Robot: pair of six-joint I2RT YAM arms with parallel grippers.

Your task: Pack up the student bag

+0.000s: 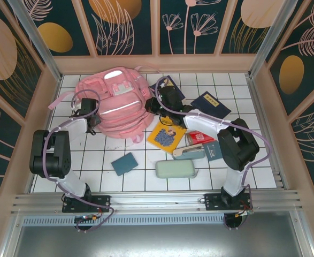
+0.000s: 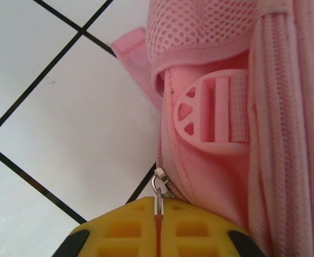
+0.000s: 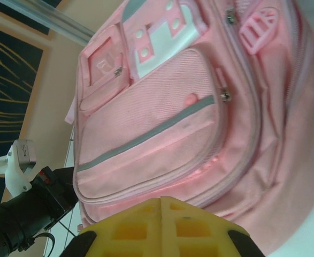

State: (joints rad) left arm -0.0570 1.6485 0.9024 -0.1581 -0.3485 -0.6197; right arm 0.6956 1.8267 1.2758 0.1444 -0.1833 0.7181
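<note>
Top external view is showing the student bag (image 1: 114, 107) lying front-up on the white tiled worktop (image 1: 92, 160), toward the far left, with a pink strap trailing off its left side. The left gripper (image 1: 94, 127) is sitting at the bag's left edge and the right gripper (image 1: 150, 105) at its right edge, so the two arms are flanking it. Loose things are lying on the tiles to the near and right side of the bag: a yellow book (image 1: 166, 136), a teal notebook (image 1: 124, 163), a pale green pencil case (image 1: 175, 169), a navy booklet (image 1: 210, 104) and a red item (image 1: 199, 138) too small to name.

Left wrist view is giving what the overhead one is hiding. The yellow jaws are pressing almost together and pinching the metal zipper pull (image 2: 158, 184) at the bag's side seam. This is happening just below a pink plastic buckle (image 2: 215, 120) and a mesh pocket (image 2: 199, 27), with bare tiles to the left.

Right wrist view is looking across the bag's front. It is showing the front pocket (image 3: 146, 134) with its grey stripe and the white patch (image 3: 157, 32) beyond it. The right jaws are pressing together, their tips lying over the bag's lower edge; whether any fabric is caught between them cannot be told. The left arm (image 3: 23, 214) is showing at the lower left, beside the bag.
</note>
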